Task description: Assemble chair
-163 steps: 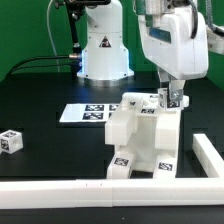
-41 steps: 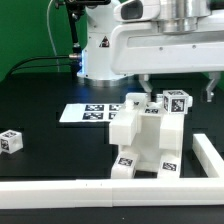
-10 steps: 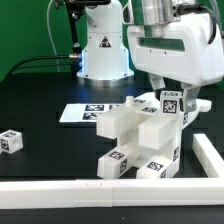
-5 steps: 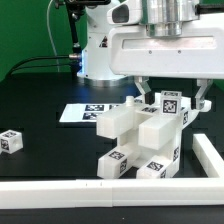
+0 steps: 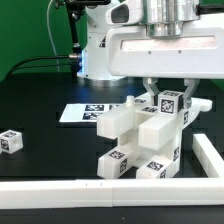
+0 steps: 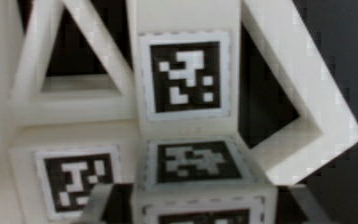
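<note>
Bright overhead light puts soft glare on the white chair parts (image 5: 140, 135) against the dark table (image 5: 40, 95). The wrist view is blurred, its tags (image 6: 190, 80) soft-edged.

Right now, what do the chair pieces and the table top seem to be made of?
The chair pieces look like hard white plastic with a glossy finish: their smooth moulded faces catch the light, and printed black-and-white tags sit on them. The table top looks like a matte black sheet with almost no reflection; whether it is board, rubber or cloth, I cannot tell.
</note>
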Robot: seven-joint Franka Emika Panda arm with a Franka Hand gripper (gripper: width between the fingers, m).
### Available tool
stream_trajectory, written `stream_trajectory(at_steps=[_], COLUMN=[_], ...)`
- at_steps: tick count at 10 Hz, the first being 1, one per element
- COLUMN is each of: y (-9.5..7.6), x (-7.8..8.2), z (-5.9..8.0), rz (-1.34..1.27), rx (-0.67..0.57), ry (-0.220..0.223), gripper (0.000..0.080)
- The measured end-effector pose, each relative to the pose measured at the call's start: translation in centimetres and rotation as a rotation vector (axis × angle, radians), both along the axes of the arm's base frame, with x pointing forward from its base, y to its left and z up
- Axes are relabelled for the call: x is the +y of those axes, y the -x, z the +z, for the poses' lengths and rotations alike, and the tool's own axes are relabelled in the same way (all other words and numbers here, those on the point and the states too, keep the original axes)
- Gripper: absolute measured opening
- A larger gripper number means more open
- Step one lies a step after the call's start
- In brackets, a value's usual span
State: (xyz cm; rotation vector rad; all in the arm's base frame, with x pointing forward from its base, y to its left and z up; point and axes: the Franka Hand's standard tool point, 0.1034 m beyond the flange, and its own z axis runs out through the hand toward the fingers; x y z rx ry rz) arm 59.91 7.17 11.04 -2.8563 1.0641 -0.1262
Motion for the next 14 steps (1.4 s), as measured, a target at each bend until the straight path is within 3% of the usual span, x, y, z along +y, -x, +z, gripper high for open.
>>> stream_trajectory(at_steps=[5, 8, 9, 10, 12, 14], y=[-0.7, -0.8, -0.8, -0.8, -0.8, -0.8], x=[-1.2, -1.3, -1.3, -1.3, -1.5, -3.8], z=[0.1, 0.2, 0.1, 0.1, 0.1, 1.2], rz=[-0.402, -0.422, -0.422, -0.422, -0.417, -0.31], rx=[-0.004, -0.008, -0.008, -0.007, -0.008, -0.027], ry=[-0.043, -0.047, -0.047, -0.047, -0.046, -0.042], gripper=[0.0275, 0.0275, 0.0351, 0.0351, 0.0618, 0.064])
